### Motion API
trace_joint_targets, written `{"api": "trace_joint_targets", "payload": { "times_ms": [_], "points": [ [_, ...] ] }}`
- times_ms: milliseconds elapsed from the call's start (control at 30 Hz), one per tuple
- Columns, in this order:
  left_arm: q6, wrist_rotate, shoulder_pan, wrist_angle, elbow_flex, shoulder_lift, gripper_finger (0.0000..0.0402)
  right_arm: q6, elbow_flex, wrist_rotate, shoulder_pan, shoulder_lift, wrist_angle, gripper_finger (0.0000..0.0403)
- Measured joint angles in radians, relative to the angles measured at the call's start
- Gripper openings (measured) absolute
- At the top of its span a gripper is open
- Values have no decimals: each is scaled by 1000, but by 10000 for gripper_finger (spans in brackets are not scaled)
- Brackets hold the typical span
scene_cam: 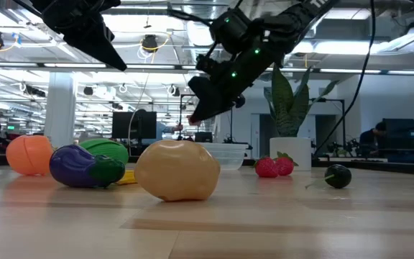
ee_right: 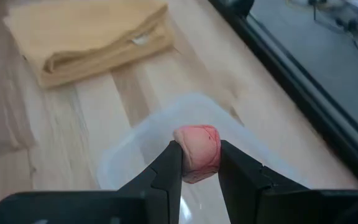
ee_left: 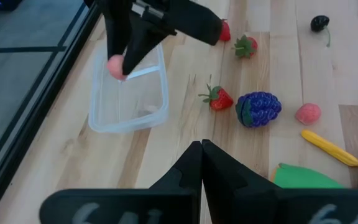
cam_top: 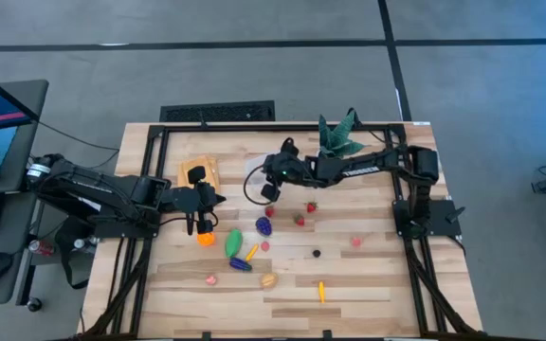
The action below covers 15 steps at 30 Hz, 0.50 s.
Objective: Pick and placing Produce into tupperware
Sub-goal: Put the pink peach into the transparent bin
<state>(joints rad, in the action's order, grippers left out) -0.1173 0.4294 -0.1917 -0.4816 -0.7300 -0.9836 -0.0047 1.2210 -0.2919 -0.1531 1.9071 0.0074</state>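
The tupperware is a clear tub standing open on the wood at the table's far middle, beside the folded tan cloth. My right gripper hangs just above the tub, shut on a small pink piece of produce. Other produce lies loose on the table: purple grapes, strawberries, an orange, a green piece, an eggplant and a tan piece. My left gripper is shut and holds nothing, above the orange at the table's left. My right gripper pinches the pink piece by its two sides between the free ends of its two fingers. The fingers slant down from the table's right side. The piece hangs clear, over the tub's open top.
A spiky green plant in a white pot stands at the far right edge, close behind my right arm. A yellow-orange stick, a pink bit and a dark berry lie toward the near right.
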Motion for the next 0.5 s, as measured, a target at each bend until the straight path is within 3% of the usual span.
{"api": "trace_joint_targets", "payload": {
  "times_ms": [500],
  "points": [
    [0, 1, 0, 1, 0, 0, 0, 8, 5, 4, -1, -1, -1, 84]
  ]
}}
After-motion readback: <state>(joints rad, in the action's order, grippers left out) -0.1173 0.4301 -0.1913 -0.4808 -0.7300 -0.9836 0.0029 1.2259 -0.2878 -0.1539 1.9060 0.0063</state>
